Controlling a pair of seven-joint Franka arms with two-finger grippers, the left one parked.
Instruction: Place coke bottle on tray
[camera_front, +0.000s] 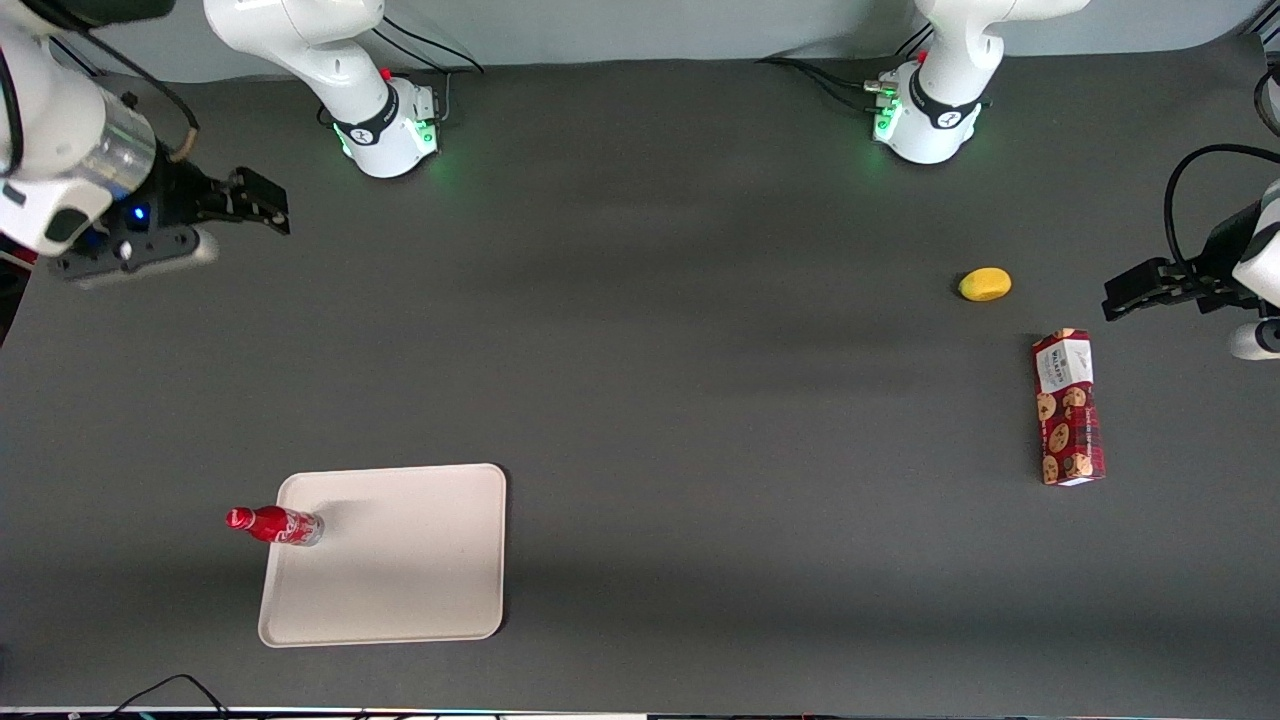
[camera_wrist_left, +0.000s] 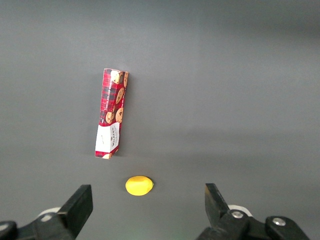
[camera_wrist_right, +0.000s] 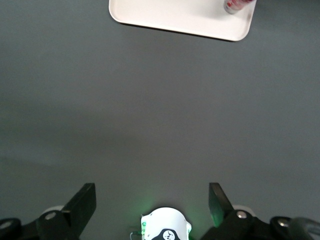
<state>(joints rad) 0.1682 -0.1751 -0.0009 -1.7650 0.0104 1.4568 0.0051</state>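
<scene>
Stands upright, as it seems, the coke bottle (camera_front: 275, 525), silvery base resting on the tray (camera_front: 400, 560) close to the rim at the working arm's end; cap leaning out past that rim in the front view only because of the camera angle, probably, though whether the base sits wholly inside the rim is hard to tell from there. Confirmed in part by the right wrist view: base of the coke bottle (camera_wrist_right: 236, 5) seen on the tray (camera_wrist_right: 175, 17), near a corner, with most of the bottle cut off at the picture's edge. Judged done or all but done, then: placed on the tray, released, nothing gripping it. Left, at most, a check that the base is fully on the flat part, not perched on the rim. Holds nothing else, the tray: bare cream surface apart from the bottle. Hangs well away from the tray, farther from the front camera and high above the table, the gripper (camera_front: 250, 205); fingers spread apart and empty, the gap plain in the right wrist view (camera_wrist_right: 152, 210). Well apart from the tray, toward the parked arm's end of the table, lies a red cookie box (camera_front: 1068, 407) flat on its side, and just beside it, farther from the front camera, a small yellow fruit-like thing (camera_front: 985, 284); neither in any container.
</scene>
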